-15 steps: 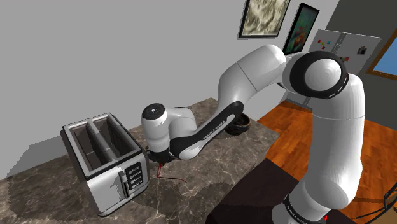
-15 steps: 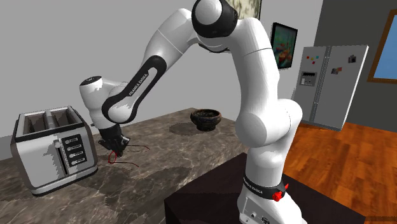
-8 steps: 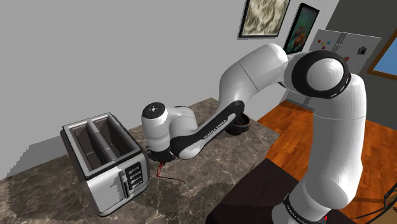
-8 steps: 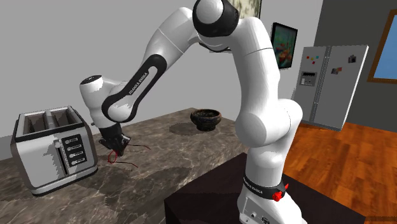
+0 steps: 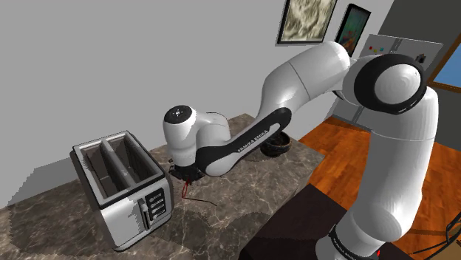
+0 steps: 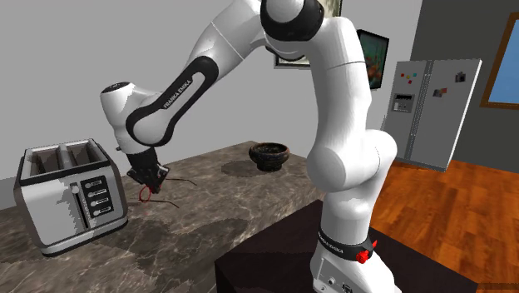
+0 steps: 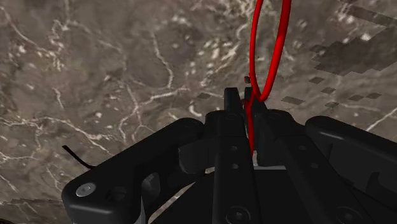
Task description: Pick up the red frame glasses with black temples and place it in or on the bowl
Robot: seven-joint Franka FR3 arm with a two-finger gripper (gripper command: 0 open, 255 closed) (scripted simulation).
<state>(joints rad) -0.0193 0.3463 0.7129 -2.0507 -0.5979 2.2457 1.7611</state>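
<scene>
The glasses [image 7: 267, 51], a thin red frame with thin dark temples, hang from my black gripper [image 7: 245, 102], whose fingers are shut on the red rim. In the second exterior view the gripper [image 6: 150, 181] holds the glasses [image 6: 146, 193] a little above the marble counter [image 6: 216, 208], next to the toaster. The shoulder view shows the gripper [image 5: 188, 177] with the red frame [image 5: 185, 190] dangling under it and a dark temple trailing toward the counter. The dark bowl [image 6: 269, 155] stands farther along the counter, well apart from the gripper, and is partly hidden by the arm [image 5: 277, 144] in the shoulder view.
A silver two-slot toaster [image 5: 125, 185] stands close beside the gripper. The counter ends at a wall behind and at a front edge near my dark stand [image 6: 274, 266]. A grey fridge [image 6: 428, 112] and wood floor [image 6: 466, 208] lie beyond.
The gripper has risen off the counter with the glasses in it, and the arm's elbow has lifted. The fingers stay shut.
</scene>
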